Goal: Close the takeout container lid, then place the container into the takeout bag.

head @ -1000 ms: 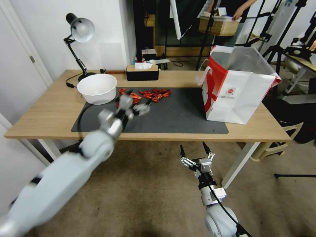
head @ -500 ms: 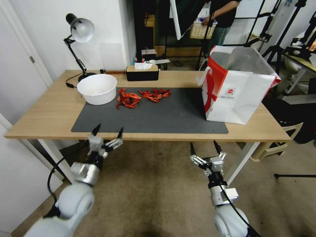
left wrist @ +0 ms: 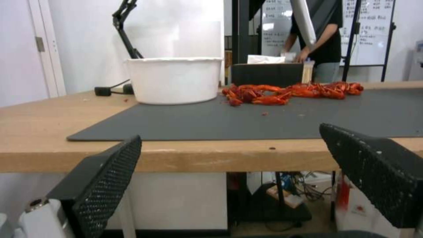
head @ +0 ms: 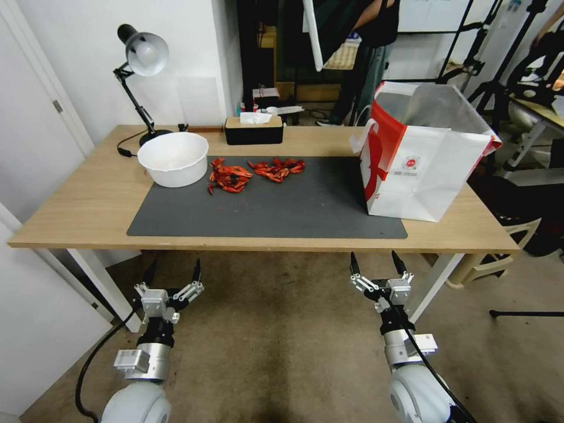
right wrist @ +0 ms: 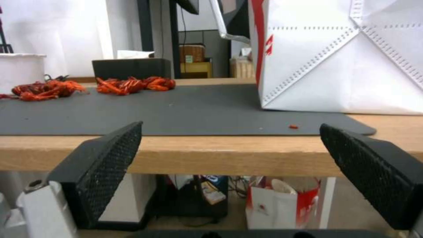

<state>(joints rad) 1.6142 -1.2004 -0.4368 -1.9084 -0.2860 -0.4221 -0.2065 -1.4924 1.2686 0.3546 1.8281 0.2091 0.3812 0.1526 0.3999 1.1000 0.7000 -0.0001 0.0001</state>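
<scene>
Left claw (head: 171,271) in front of table (head: 82,205), short of bowl (head: 173,158).

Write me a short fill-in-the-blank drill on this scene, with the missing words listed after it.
1. The takeout bag stands on the table's ____ side, seen from the robot.
2. The red food lies in two heaps on the ____ mat.
3. Both the left pincer and the right pincer are held in front of the table edge with fingers ____.
4. The white bowl sits in front of the desk ____.

Missing words: right; dark grey; open; lamp
</scene>
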